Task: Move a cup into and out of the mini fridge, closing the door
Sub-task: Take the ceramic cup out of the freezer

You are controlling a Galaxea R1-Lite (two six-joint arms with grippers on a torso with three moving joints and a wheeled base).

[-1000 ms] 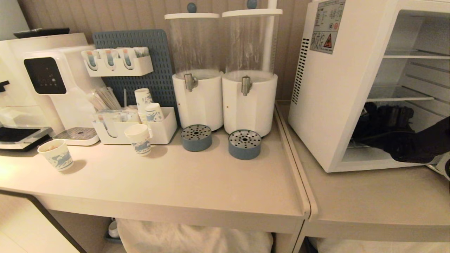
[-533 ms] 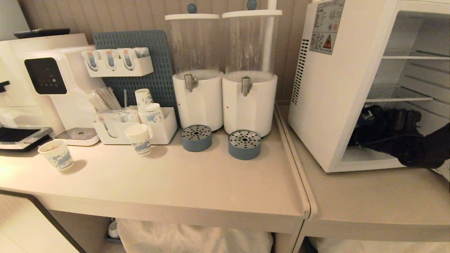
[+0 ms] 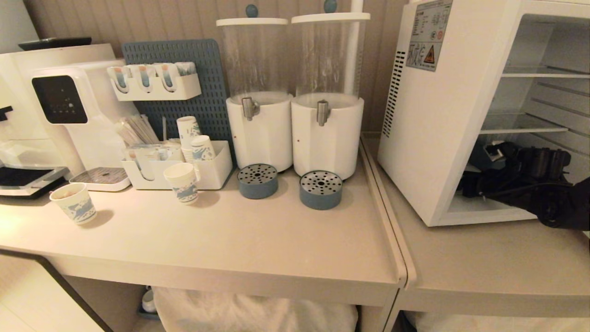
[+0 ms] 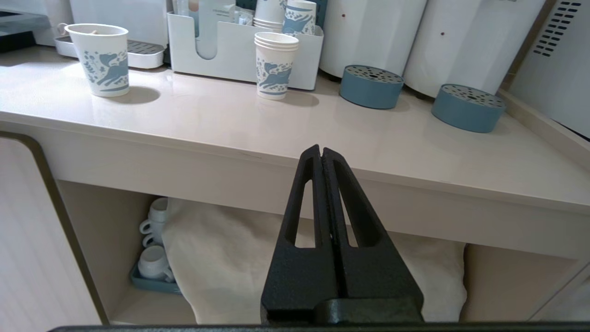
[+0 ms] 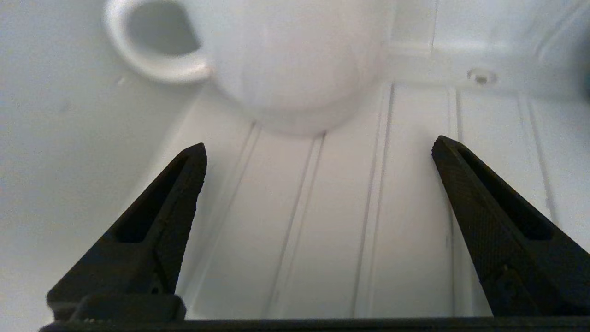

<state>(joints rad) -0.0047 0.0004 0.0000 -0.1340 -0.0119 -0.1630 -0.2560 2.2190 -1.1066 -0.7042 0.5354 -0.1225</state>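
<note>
The cup (image 5: pixel 295 60), a plain white mug with a loop handle (image 5: pixel 156 50), stands on the ribbed floor of the mini fridge (image 3: pixel 438 120). My right gripper (image 5: pixel 318 150) is open inside the fridge's bottom compartment, its fingertips short of the cup and touching nothing. In the head view the black right arm (image 3: pixel 521 182) reaches in under the lowest glass shelf (image 3: pixel 521 129), and the cup is hidden there. The door is out of view. My left gripper (image 4: pixel 321 152) is shut and empty, parked in front of the counter's edge.
On the counter (image 3: pixel 258 240) stand two drink dispensers (image 3: pixel 295 92), two blue drip trays (image 3: pixel 320 189), patterned paper cups (image 3: pixel 182 182), an organiser box and a water machine (image 3: pixel 69 101). White mugs (image 4: pixel 154 263) sit in a tray under the counter.
My right arm has drawn back a little toward the fridge's opening, staying open. The left arm has not moved.
</note>
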